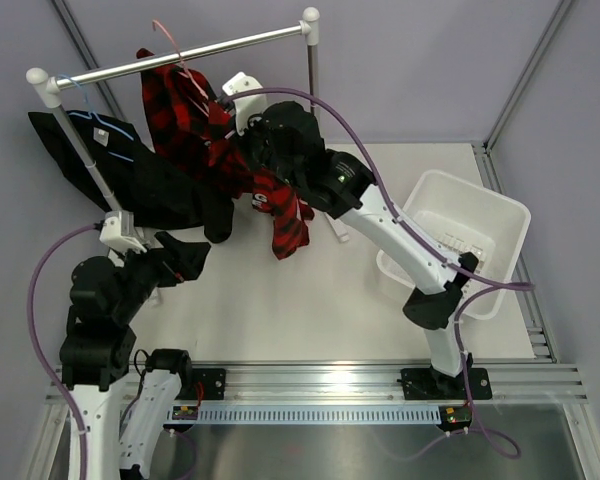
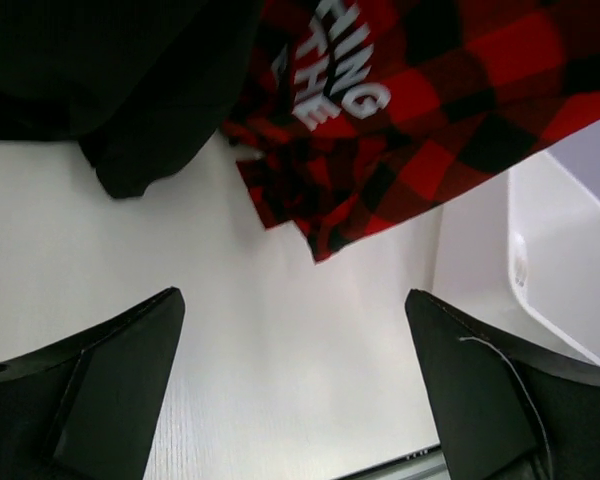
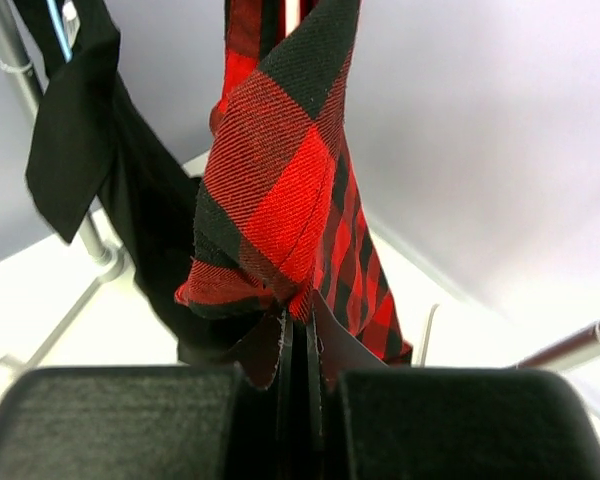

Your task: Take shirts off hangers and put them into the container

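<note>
Hanging above table (image 1: 280, 300) from rail (image 1: 180, 58): two shirts; basket (image 1: 480, 190) at right, well apart, no shirt in it yet. Black shirt (image 1: 150, 180) on blue hanger (image 1: 72, 84), not gripped. Plaid shirt (image 1: 180, 110) on pink hanger (image 1: 165, 30); hard pull could drag hanger off rail or snag neck. Right end effector (image 3: 300, 350) pressed on plaid edge; thin pinch could slip. Left end effector (image 2: 290, 300) spread, empty, well above table.
</note>
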